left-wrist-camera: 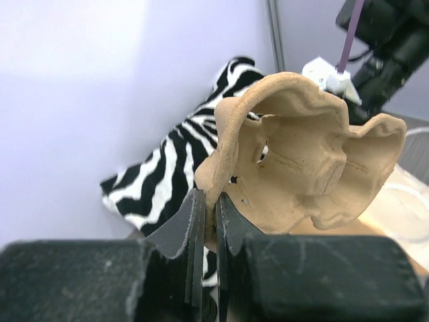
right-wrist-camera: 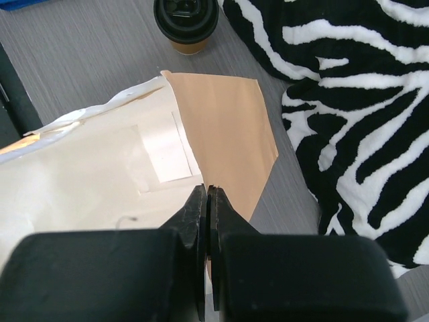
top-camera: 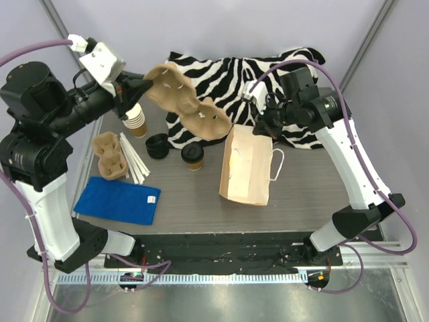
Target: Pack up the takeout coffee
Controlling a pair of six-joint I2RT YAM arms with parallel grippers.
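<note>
Top external view: left pincer [top-camera: 134, 88] closed narrowly on the rim of a pulp cup carrier [top-camera: 184, 100], held tilted in the air over the striped cloth [top-camera: 221, 74]. Right pincer [top-camera: 260, 129] pinched fully together on the top edge of the paper bag [top-camera: 244, 171]. Takeout coffee [top-camera: 192, 154] upright on the surface [top-camera: 194, 201], lid on, between the black lids [top-camera: 157, 145] and the bag, untouched by either pincer.
</note>
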